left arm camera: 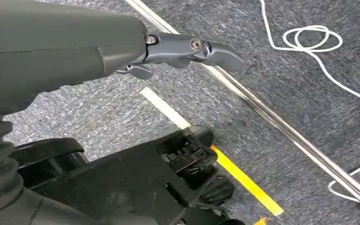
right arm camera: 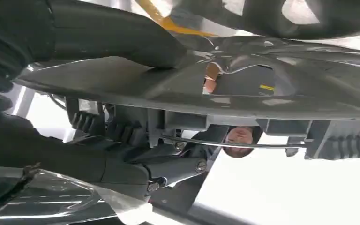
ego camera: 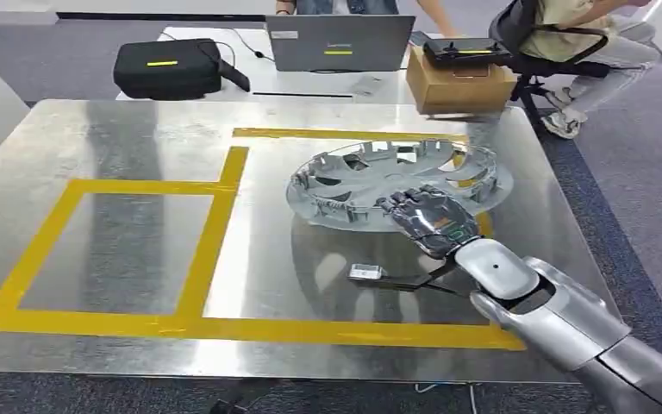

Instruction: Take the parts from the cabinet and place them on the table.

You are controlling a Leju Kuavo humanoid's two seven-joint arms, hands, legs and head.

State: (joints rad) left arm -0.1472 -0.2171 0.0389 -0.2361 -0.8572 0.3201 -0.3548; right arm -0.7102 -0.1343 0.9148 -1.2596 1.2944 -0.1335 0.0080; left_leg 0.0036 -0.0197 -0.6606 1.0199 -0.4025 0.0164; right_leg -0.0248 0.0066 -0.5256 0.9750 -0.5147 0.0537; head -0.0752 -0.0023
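A silver wheel hubcap (ego camera: 371, 177) is held in the air above the metal table (ego camera: 138, 138), over the right-hand box of yellow tape (ego camera: 215, 198). My right hand (ego camera: 427, 220) grips the hubcap's near rim. In the right wrist view the thumb lies on one face of the hubcap (right arm camera: 262, 101) and the dark fingers (right arm camera: 136, 168) on the other, clamping the rim. My left hand (left arm camera: 178, 49) hangs over the carpeted floor with its fingers stretched out and nothing in it.
On a second table behind stand a black case (ego camera: 168, 69), a laptop (ego camera: 339, 43) and a cardboard box (ego camera: 457, 82). A person sits on a chair (ego camera: 577, 43) at the far right. A white cable (left arm camera: 309, 42) lies on the floor.
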